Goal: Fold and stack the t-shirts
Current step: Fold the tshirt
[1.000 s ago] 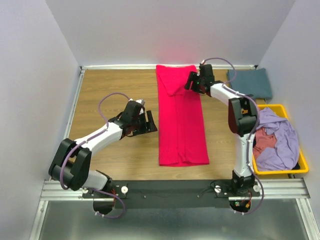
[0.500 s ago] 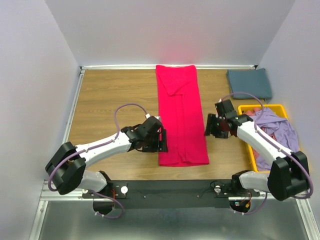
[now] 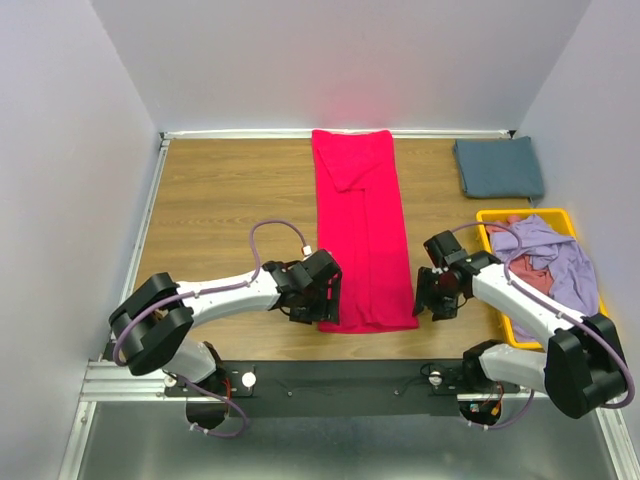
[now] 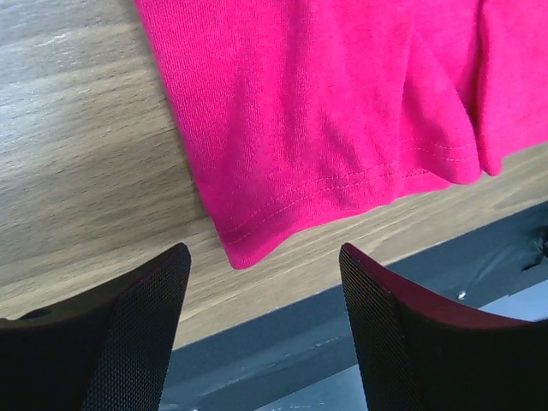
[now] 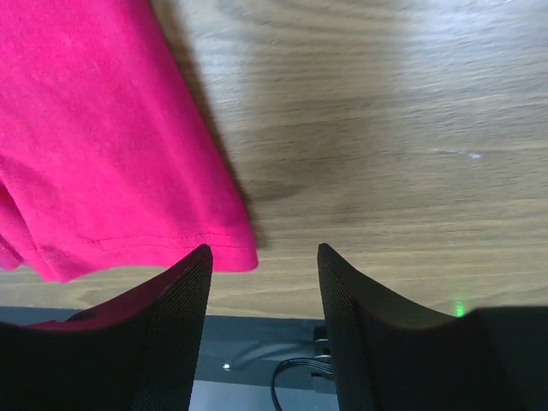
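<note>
A crimson-pink t-shirt [image 3: 362, 232] lies on the wooden table as a long strip, sleeves folded in, hem toward the arms. My left gripper [image 3: 322, 300] is open and empty just above the hem's near left corner [image 4: 242, 251]. My right gripper [image 3: 432, 298] is open and empty just above the hem's near right corner [image 5: 231, 250]. A slate blue-grey t-shirt [image 3: 499, 167] lies folded at the back right. A lavender t-shirt [image 3: 556, 275] and a pinkish one [image 3: 528, 272] lie crumpled in the yellow bin [image 3: 546, 344].
The table's near edge and the black mounting rail [image 3: 340, 378] run just beyond the hem, seen in both wrist views. White walls close the table at the back and sides. Bare wood [image 3: 230, 190] lies left of the pink shirt.
Both grippers moved toward the near edge, to the pink shirt's two hem corners. The right arm came down from the shirt's collar end. The shirt has not moved.
</note>
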You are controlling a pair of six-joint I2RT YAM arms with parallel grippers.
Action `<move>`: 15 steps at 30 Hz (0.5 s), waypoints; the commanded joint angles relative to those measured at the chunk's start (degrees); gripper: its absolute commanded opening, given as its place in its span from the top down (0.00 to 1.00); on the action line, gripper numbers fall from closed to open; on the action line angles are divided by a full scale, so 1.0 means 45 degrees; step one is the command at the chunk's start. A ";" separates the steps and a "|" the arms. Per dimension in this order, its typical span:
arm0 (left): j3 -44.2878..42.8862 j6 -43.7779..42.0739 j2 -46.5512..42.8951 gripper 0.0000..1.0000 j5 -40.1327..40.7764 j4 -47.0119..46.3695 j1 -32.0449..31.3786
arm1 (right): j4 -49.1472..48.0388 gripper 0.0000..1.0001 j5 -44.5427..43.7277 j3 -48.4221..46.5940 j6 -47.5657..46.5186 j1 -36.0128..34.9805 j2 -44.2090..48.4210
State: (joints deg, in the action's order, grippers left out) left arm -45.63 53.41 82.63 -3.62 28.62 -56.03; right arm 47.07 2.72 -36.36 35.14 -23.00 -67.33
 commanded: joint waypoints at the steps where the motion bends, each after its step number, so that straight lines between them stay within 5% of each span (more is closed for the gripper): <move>1: -0.0154 0.0261 0.0387 0.22 0.0296 -0.0130 -0.0107 | -0.0380 0.41 0.0390 0.0325 0.0727 -0.0278 -0.0174; 15: -0.0642 0.0046 0.1227 0.28 0.0354 0.0065 -0.0186 | -0.0987 0.45 -0.0271 0.0482 0.1664 -0.1724 -0.1171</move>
State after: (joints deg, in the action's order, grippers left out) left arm -47.00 53.60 86.85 -3.60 28.36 -56.38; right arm 43.77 3.70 -34.33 40.51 -30.06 -71.75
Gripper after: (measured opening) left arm 0.727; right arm 0.571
